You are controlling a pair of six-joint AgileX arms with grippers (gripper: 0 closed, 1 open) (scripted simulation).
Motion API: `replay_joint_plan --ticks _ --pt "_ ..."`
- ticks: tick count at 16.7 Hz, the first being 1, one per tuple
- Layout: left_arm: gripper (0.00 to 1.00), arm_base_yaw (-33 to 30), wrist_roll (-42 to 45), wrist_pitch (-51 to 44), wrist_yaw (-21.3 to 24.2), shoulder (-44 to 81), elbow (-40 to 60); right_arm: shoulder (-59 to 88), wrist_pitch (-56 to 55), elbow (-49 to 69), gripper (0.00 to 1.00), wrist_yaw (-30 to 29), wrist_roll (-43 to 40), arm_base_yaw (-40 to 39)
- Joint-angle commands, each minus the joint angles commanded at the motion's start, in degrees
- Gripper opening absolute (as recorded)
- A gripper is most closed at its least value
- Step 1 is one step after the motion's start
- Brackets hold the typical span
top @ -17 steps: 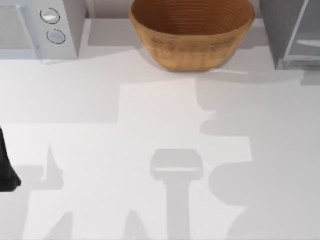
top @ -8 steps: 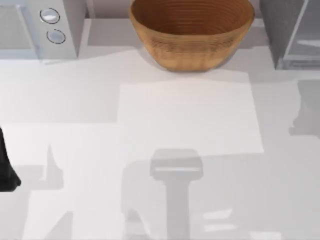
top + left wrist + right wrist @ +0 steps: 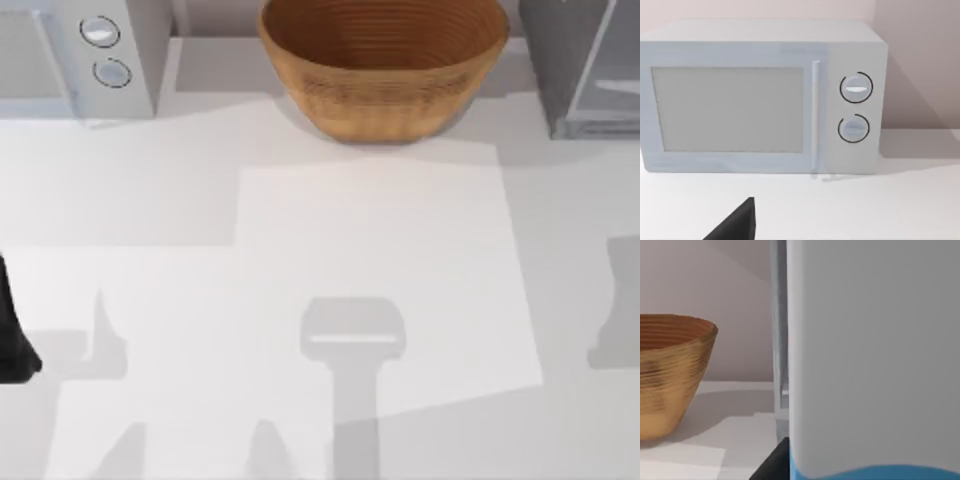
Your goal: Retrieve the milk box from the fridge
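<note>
The milk box (image 3: 870, 355) looms right before the right wrist camera, a pale grey face with a blue band along its lower edge. One dark finger (image 3: 774, 466) of my right gripper lies against the box's side, so the gripper is shut on it. Behind the box stands an upright edge of the fridge (image 3: 781, 340). From above, the fridge (image 3: 560, 60) stands at the back right corner with its pale door panel (image 3: 612, 70). My left arm (image 3: 12, 345) rests parked at the table's left edge.
A woven brown basket (image 3: 385, 95) stands at the back centre, and its side (image 3: 670, 375) shows in the right wrist view. A light grey microwave (image 3: 110, 60) with two round knobs is at the back left, facing the left wrist camera (image 3: 760, 100). An arm's shadow (image 3: 620, 310) falls at the right edge.
The shadow at the right has slid from in front of the fridge toward the table's front and right edge. The left arm has stayed put.
</note>
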State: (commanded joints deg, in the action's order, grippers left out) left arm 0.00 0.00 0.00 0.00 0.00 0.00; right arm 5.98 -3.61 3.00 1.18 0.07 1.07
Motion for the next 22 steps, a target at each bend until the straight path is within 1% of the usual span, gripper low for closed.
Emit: replay_joint_plan --ticks 4,9,12,16,22 --pt "1.0 0.0 0.0 0.0 0.0 0.0 0.0 -6.0 3.6 -3.0 0.0 -1.2 -0.1 -1.1" --pt "1.0 0.0 0.0 0.0 0.0 0.0 0.0 -5.7 3.5 -2.9 0.0 -1.1 0.0 -0.9" --pt "1.0 0.0 0.0 0.0 0.0 0.0 0.0 -2.2 0.4 -1.5 0.0 -1.3 0.0 -3.0" --pt "1.0 0.0 0.0 0.0 0.0 0.0 0.0 11.1 -9.9 3.0 0.0 -2.3 -0.2 -9.7" --pt "1.0 0.0 0.0 0.0 0.0 0.0 0.0 44.9 -31.5 12.3 0.0 -4.4 0.1 -24.1"
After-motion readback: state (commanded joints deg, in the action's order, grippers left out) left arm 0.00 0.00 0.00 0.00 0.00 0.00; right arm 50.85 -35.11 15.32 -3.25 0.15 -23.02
